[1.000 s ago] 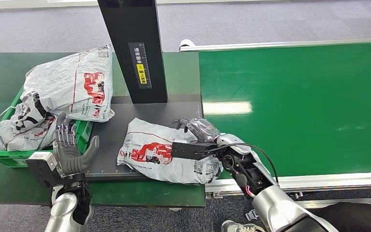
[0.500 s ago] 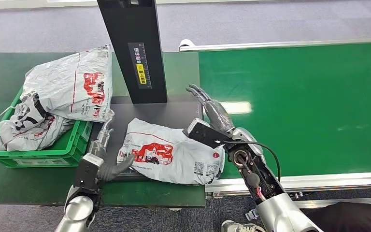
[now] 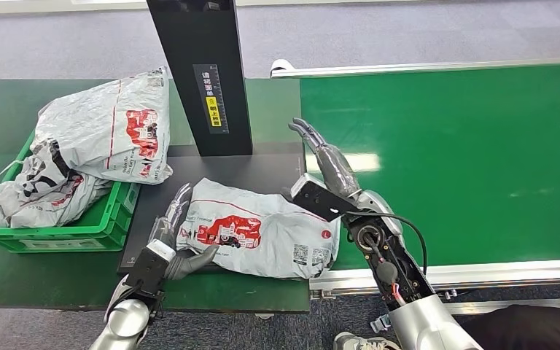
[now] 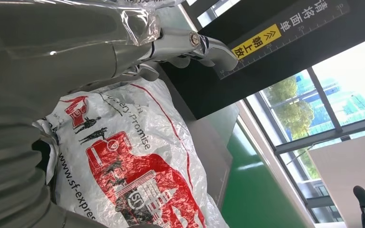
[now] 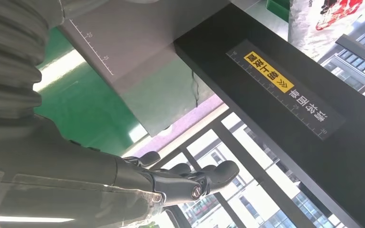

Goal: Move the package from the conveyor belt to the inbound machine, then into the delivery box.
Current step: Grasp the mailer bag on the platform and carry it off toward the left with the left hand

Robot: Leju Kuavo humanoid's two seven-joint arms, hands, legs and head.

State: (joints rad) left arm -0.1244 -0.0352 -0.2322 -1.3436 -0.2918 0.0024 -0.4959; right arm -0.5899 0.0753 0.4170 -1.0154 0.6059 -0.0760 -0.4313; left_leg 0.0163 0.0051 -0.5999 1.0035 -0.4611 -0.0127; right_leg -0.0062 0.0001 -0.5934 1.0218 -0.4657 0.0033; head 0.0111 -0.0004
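The grey package [image 3: 259, 232] with red print lies flat on the dark plate [image 3: 262, 169] of the inbound machine, in front of its black column [image 3: 203, 73]. My left hand [image 3: 173, 240] is at the package's left end, its fingers [image 3: 179, 206] stretched over the edge and its thumb by the near side, not closed. In the left wrist view those fingers [image 4: 190, 42] reach straight out above the package [image 4: 123, 166]. My right hand [image 3: 326, 164] hovers off the package's right end, fingers straight and apart, holding nothing; its fingers [image 5: 185, 183] appear to the right of the column [image 5: 285, 95].
A green delivery crate [image 3: 58, 232] at the left holds two grey packages [image 3: 109, 127], one leaning over its rim. The green conveyor belt [image 3: 452, 160] runs on the right, with a metal rail [image 3: 445, 275] at its near edge. The dark green table [image 3: 226, 292] carries the plate.
My right hand lifted away from the package with straightened fingers. My left hand swung right from beside the crate to the package's left end.
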